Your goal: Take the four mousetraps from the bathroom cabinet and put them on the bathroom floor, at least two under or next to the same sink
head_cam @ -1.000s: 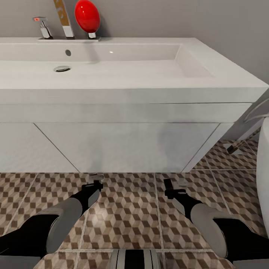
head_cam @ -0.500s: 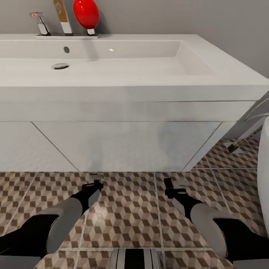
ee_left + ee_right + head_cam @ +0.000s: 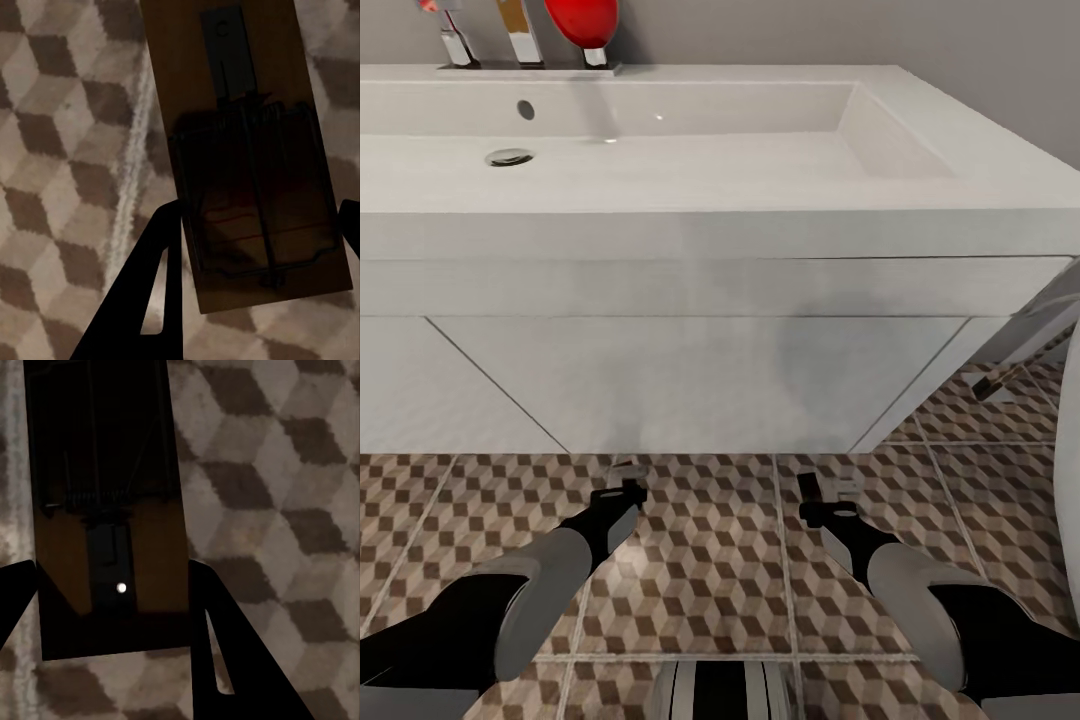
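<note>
Both grippers hang low over the cube-patterned bathroom floor (image 3: 705,570), just in front of the white vanity under the bathroom sink (image 3: 920,215). My left gripper (image 3: 624,490) (image 3: 262,214) is shut on a brown wooden mousetrap (image 3: 247,135), its fingers (image 3: 161,270) pressed against the board's long edges. In my right gripper (image 3: 812,497) (image 3: 112,566), also shut, sits another mousetrap (image 3: 105,472), spring and metal bar facing the camera. Both boards hover flat above the tiles. The cabinet is in view.
The white vanity front (image 3: 690,380) stands close ahead as a wall-hung block with floor running under it. A chrome tap (image 3: 520,40) and a red object (image 3: 585,20) stand at the basin's back. A white rounded body (image 3: 1068,470) borders the right edge.
The whole head view has shifted, with the sink now higher and larger in the picture, so the camera moved. Both arms hold nearly the same pose, each gripper still closed on its mousetrap.
</note>
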